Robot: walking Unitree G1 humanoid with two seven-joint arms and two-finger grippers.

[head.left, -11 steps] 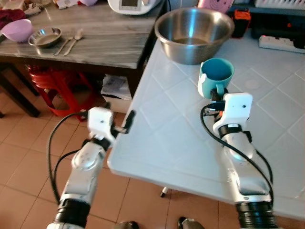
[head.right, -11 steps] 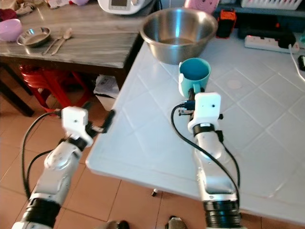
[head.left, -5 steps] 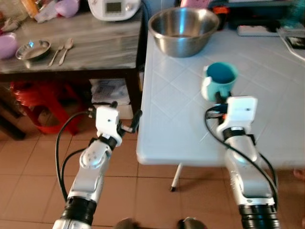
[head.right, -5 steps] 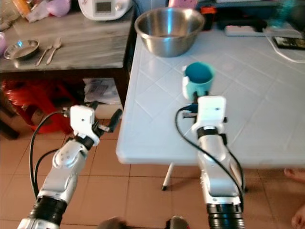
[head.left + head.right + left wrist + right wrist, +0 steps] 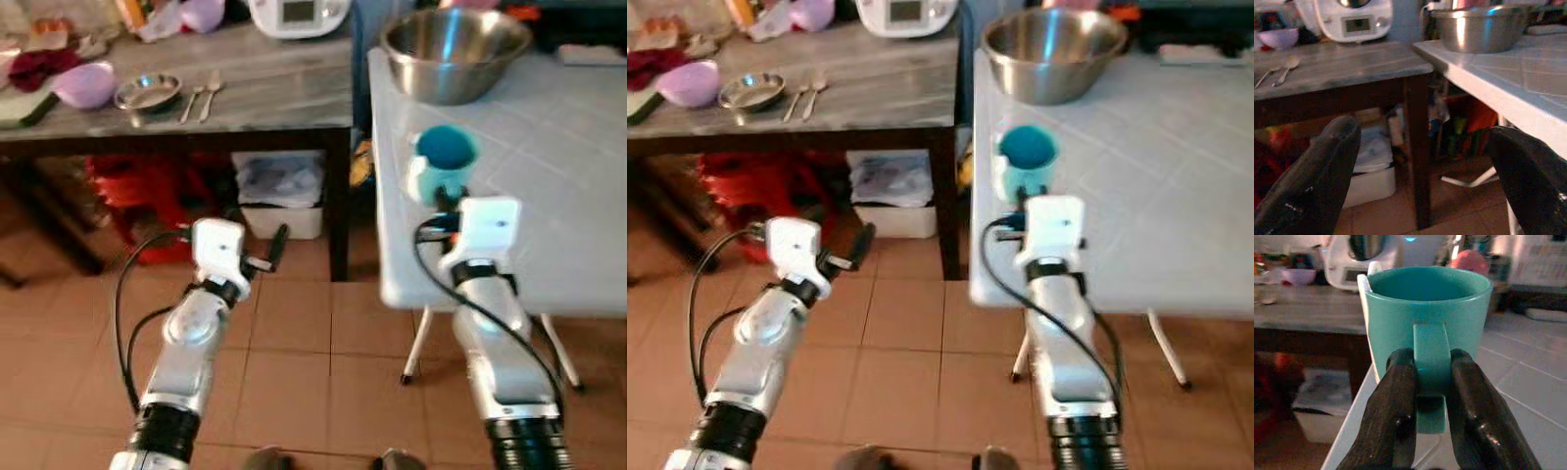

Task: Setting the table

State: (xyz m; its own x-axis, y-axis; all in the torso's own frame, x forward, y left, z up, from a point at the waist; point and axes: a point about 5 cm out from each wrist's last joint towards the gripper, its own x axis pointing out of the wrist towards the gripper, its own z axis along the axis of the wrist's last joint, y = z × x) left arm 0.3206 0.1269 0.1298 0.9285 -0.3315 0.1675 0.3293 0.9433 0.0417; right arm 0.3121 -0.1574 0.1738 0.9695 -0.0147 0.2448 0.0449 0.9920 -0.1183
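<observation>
A teal mug point(image 5: 443, 160) hangs over the near left corner of the white tiled table point(image 5: 558, 225). My right gripper point(image 5: 443, 203) is shut on its handle; in the right wrist view both black fingers point(image 5: 1399, 396) clamp the handle of the upright mug point(image 5: 1427, 303). My left gripper point(image 5: 270, 251) is held out over the tiled floor, left of the white table, open and holding nothing. In the left wrist view its fingers point(image 5: 1312, 181) stand wide apart.
A big steel bowl point(image 5: 456, 54) sits at the white table's far left corner. A grey wooden table point(image 5: 255, 103) to the left carries a small steel dish point(image 5: 147, 91), two spoons point(image 5: 201, 95), a purple bowl point(image 5: 86, 84) and a white appliance point(image 5: 299, 14). Beneath it are a red stool point(image 5: 142, 191) and a white box point(image 5: 282, 196).
The whole view has swung left and drawn back: more floor and the grey table show now. The right gripper still holds the mug; the left stays open.
</observation>
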